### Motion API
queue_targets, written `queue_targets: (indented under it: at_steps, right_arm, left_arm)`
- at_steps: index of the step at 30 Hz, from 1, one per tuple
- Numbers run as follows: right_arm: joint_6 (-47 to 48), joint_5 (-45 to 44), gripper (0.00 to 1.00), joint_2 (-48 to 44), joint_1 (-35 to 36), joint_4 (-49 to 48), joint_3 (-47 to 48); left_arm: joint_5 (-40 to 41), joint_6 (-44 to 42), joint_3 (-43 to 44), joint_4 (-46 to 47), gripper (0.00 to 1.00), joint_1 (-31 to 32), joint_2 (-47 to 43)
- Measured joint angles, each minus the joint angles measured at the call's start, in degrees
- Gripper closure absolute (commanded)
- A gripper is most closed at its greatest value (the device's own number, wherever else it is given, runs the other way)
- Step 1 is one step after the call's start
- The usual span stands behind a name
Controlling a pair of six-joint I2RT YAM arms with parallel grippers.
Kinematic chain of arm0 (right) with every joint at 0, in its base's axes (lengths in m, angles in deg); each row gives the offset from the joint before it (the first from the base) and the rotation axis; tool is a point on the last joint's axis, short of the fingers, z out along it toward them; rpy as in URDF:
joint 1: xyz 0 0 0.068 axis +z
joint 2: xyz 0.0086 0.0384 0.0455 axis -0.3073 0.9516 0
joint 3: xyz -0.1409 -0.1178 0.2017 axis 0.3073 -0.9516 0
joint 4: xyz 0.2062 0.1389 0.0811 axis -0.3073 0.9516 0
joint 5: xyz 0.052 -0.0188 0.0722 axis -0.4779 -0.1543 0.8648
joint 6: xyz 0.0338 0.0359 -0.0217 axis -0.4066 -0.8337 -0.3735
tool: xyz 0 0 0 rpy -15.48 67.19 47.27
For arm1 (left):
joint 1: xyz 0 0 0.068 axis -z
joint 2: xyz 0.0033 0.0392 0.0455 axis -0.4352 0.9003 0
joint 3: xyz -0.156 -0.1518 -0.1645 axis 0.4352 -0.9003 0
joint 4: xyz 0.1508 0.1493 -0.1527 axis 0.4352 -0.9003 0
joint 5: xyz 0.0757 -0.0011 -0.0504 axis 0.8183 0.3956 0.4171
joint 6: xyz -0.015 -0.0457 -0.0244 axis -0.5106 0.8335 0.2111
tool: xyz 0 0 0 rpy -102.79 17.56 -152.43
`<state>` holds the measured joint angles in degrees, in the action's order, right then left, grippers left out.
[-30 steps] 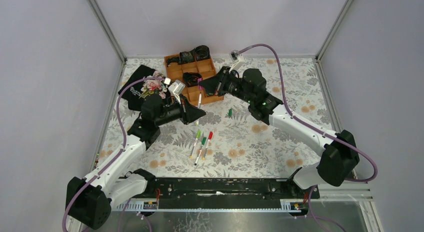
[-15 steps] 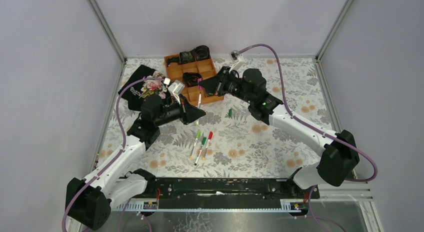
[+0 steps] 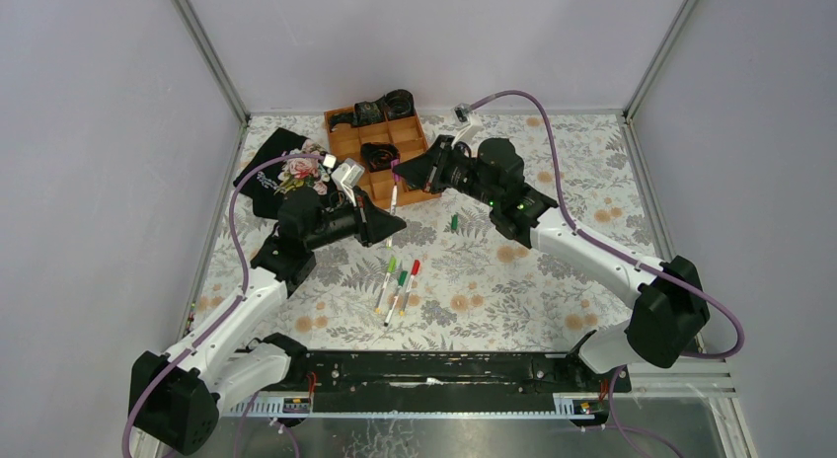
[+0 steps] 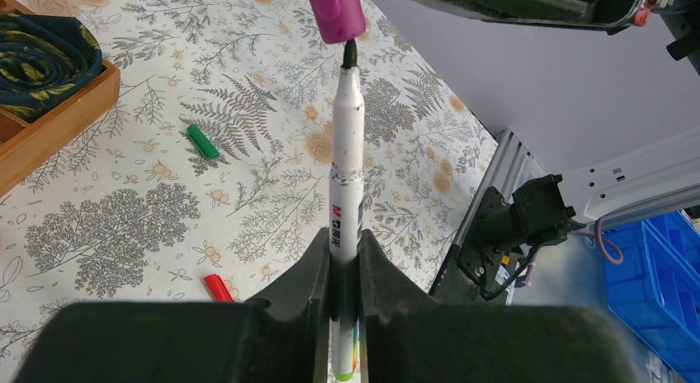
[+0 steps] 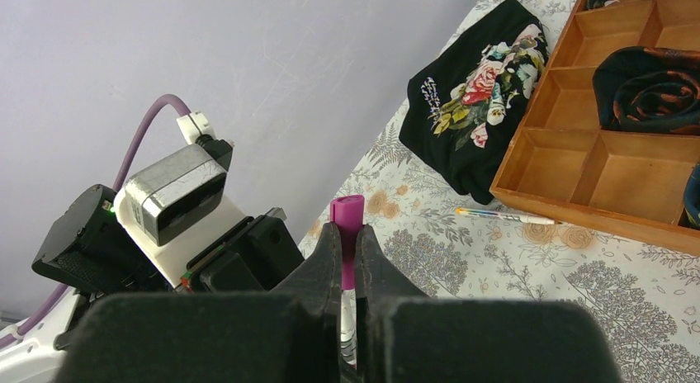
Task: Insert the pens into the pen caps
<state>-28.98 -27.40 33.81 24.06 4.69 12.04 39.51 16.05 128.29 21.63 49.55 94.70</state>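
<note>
My left gripper (image 4: 345, 251) is shut on a white pen (image 4: 347, 152) that points away from it, dark tip first. That tip sits right at the mouth of a magenta pen cap (image 4: 334, 11). The same cap (image 5: 347, 226) is pinched in my shut right gripper (image 5: 347, 243). From above, the pen (image 3: 393, 196) and cap (image 3: 394, 163) line up between left gripper (image 3: 393, 224) and right gripper (image 3: 402, 172), in front of the tray. A dark green cap (image 3: 453, 222) lies loose on the cloth. Three capped pens (image 3: 397, 285) lie side by side nearer the bases.
A wooden compartment tray (image 3: 345, 140) with dark coiled items stands at the back. A black flowered garment (image 3: 281, 177) lies to its left. One more thin pen (image 5: 503, 216) rests against the tray's front wall. A red cap end (image 4: 218, 287) shows below the left gripper.
The right arm has hardly moved, and the magenta cap is still at the pen tip. The left arm has hardly moved.
</note>
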Motion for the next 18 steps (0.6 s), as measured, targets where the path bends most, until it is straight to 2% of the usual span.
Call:
queue_targets:
  at_steps: [18]
  right_arm:
    - [-0.4, 0.2, 1.0, 0.0, 0.2, -0.2, -0.3]
  left_arm:
    - [0.0, 0.0, -0.1, 0.0, 1.0, 0.0, 0.0]
